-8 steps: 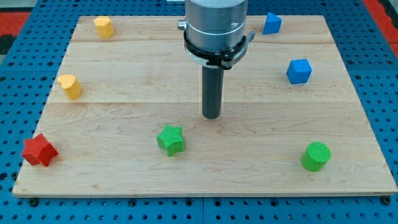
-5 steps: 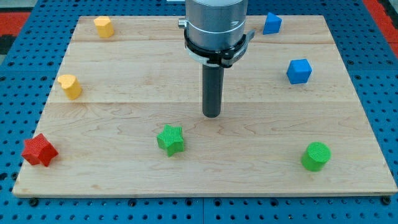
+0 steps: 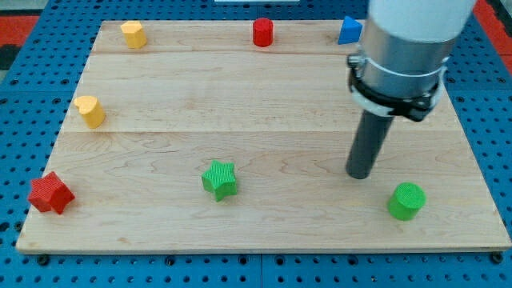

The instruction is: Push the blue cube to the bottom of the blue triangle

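Note:
The blue triangle [image 3: 349,30] sits near the board's top edge, right of centre, partly covered by the arm. The blue cube does not show; the arm's body covers the spot at the right where it stood. My tip [image 3: 361,174] rests on the board at the lower right, just up and left of the green cylinder [image 3: 406,201] and well below the blue triangle.
A red cylinder [image 3: 262,32] is at the top centre. A yellow block [image 3: 133,34] is at top left, another yellow block [image 3: 90,110] at the left. A red star [image 3: 50,194] is at lower left, a green star [image 3: 219,179] at lower centre. The wooden board [image 3: 160,232] lies on a blue pegboard.
My tip moved from the board's centre to the lower right. The arm now hides the blue cube and uncovers the red cylinder at the top.

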Robot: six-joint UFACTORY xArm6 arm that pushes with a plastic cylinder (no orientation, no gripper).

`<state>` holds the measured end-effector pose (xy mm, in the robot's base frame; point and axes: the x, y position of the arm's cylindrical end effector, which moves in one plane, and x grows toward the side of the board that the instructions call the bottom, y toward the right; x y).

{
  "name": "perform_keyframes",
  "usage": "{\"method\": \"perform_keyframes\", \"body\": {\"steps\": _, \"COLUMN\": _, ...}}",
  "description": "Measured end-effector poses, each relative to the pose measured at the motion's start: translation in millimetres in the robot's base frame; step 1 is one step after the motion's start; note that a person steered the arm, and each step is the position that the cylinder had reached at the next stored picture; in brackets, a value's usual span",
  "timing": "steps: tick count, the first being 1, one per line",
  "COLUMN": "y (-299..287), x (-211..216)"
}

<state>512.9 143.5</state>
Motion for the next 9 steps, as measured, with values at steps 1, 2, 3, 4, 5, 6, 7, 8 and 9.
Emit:
{"method": "perform_keyframes", "body": {"steps": 1, "y": 27, "x": -11}}
{"method": "perform_keyframes", "body": {"steps": 2, "y": 34, "x": -26}}
{"method": "perform_keyframes", "body": {"steps": 3, "y": 43, "x": -18}}
{"method": "perform_keyframes", "body": {"steps": 4, "y": 43, "x": -18}}
{"method": "perform_keyframes", "body": {"steps": 5, "y": 43, "x": 0}}
{"method": "perform_keyframes", "body": {"steps": 6, "y": 57, "x": 7}}
{"method": "perform_keyframes", "body": {"steps": 7, "y": 67, "x": -36}}
{"method": "perform_keyframes", "body": {"steps": 8, "y": 57, "x": -87}}
{"method": "perform_keyframes", "body": {"steps": 9, "y": 70, "x": -101}}
